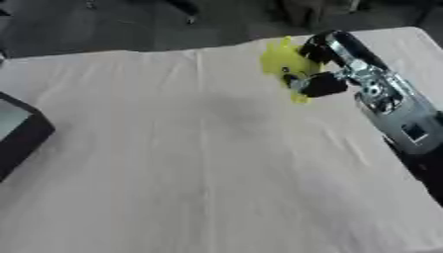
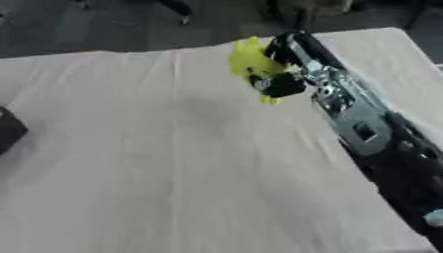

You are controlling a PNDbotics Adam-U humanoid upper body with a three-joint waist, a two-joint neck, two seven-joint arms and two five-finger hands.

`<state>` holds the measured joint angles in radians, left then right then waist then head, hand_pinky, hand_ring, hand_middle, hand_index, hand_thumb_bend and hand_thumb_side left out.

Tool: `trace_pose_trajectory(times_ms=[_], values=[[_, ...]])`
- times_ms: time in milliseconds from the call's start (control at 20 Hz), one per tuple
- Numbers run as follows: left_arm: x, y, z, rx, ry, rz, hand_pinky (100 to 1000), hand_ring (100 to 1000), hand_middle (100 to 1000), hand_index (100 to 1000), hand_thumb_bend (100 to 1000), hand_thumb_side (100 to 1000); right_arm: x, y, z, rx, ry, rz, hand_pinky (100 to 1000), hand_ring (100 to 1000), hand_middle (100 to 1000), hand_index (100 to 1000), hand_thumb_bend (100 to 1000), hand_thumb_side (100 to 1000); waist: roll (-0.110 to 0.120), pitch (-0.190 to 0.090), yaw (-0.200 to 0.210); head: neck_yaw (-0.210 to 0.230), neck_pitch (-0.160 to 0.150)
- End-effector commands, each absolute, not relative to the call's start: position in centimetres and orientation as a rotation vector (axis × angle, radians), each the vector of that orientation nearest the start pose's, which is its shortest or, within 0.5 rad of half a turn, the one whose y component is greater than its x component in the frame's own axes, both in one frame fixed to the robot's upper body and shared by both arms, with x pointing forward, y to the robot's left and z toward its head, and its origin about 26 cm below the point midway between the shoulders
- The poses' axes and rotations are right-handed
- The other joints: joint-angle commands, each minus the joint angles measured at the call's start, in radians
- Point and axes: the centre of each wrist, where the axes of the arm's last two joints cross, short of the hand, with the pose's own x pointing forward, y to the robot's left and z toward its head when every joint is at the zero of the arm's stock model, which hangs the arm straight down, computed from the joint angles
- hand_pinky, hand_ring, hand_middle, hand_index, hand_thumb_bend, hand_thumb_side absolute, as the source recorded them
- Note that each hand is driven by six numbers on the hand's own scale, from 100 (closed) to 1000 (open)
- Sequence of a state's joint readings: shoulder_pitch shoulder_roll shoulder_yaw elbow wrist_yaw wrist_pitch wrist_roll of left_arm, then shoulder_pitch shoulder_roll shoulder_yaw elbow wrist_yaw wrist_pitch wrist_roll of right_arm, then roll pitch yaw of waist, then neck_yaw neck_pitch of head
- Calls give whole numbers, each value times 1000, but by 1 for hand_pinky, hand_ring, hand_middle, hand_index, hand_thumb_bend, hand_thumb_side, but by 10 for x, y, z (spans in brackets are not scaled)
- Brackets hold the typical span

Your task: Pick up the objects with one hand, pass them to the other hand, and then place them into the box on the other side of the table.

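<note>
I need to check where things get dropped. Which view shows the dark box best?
The left eye view: the dark box shows its corner, wall and pale inside at the table's left edge. The right eye view catches only a dark corner.

Yellow object (image 1: 282, 61): bright yellow, irregular outline with small points at its top; too blurred to name further.
Pose: between the dark fingers of the right robot hand (image 1: 322, 69), which curl round it from the right; a yellow tip shows below the fingers.
Place: far right part of the desk (image 1: 207, 163), near its far edge.
Box (image 1: 19, 132): dark walls, pale inside, at the left edge of the desk, cut off by the view.
</note>
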<state>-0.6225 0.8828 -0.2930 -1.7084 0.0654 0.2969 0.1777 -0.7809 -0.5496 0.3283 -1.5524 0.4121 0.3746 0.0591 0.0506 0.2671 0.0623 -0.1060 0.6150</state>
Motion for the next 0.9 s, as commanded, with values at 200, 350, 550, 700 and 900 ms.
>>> trace_pose_trajectory(times_ms=[200, 350, 550, 700, 900], values=[[349, 288, 284, 695, -1904, -789, 847, 721, 796, 790, 100, 670, 400, -184, 248, -865, -1918, 978, 699, 560, 416, 555, 345, 100, 6, -27, 9, 21, -16], [347, 280, 289, 653, -1900, -847, 846, 722, 796, 792, 100, 677, 403, -171, 244, -883, -1961, 1004, 702, 560, 416, 555, 344, 100, 8, -27, 13, 23, -13], [344, 267, 293, 593, -1879, -929, 846, 723, 795, 793, 100, 721, 407, -154, 240, -868, -2009, 1028, 690, 556, 416, 555, 334, 100, 9, -27, 15, 23, -9], [343, 255, 295, 542, -1856, -1005, 845, 726, 796, 796, 100, 750, 410, -144, 234, -830, -2040, 1022, 682, 555, 416, 555, 322, 100, 11, -27, 17, 26, -9], [342, 236, 298, 471, -1817, -1117, 845, 731, 800, 804, 100, 787, 413, -130, 225, -786, -2089, 1018, 674, 553, 415, 555, 308, 100, 15, -27, 23, 28, -7]])
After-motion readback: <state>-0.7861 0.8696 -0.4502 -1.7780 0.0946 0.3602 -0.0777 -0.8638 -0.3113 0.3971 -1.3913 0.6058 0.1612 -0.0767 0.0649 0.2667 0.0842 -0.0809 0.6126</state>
